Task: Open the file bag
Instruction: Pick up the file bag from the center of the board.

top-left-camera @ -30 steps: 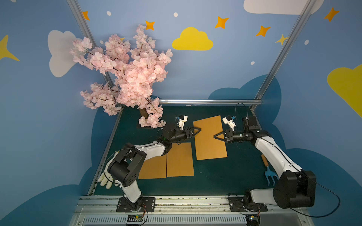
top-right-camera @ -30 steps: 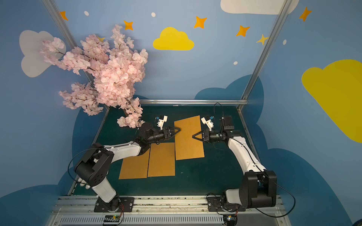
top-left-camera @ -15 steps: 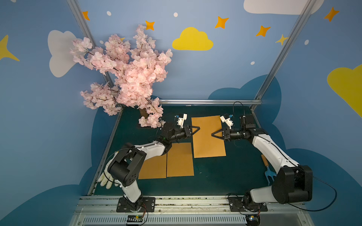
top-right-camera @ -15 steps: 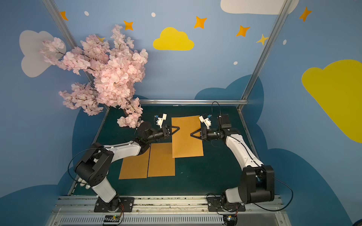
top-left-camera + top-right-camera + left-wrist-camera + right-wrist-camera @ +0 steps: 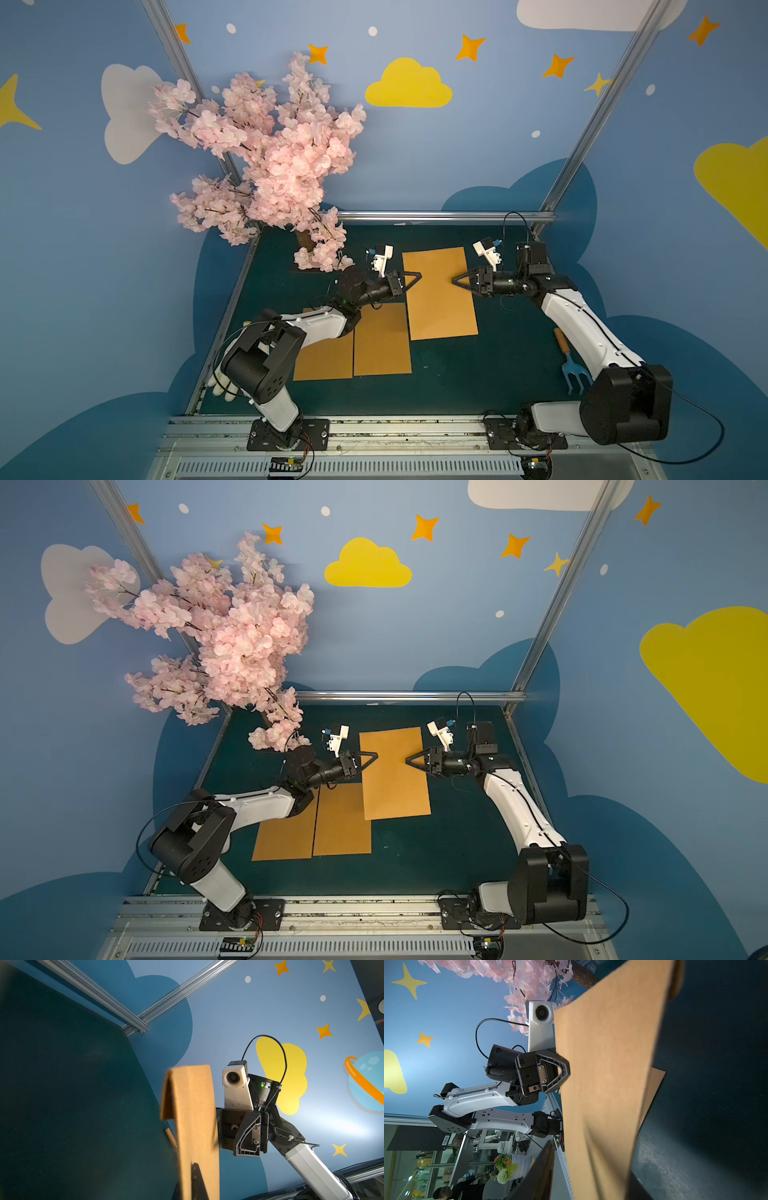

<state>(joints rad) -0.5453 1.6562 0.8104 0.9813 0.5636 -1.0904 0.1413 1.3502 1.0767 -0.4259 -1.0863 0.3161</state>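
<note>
The file bag (image 5: 440, 303), of brown paper, is hanging above the middle of the green mat (image 5: 457, 374), between the two grippers. The left gripper (image 5: 417, 276) is clamping its left edge, jaws closed on the paper. The right gripper (image 5: 456, 279) is straddling the opposite edge, its fingers (image 5: 537, 1174) standing apart, one clear of the sheet. Two flat folders (image 5: 380, 338) are lying just beside, nearer the robot; a blue garden fork (image 5: 575, 376) is resting at the mat's right side

Tan file bag (image 5: 439, 296), teal table (image 5: 478, 374)
</note>
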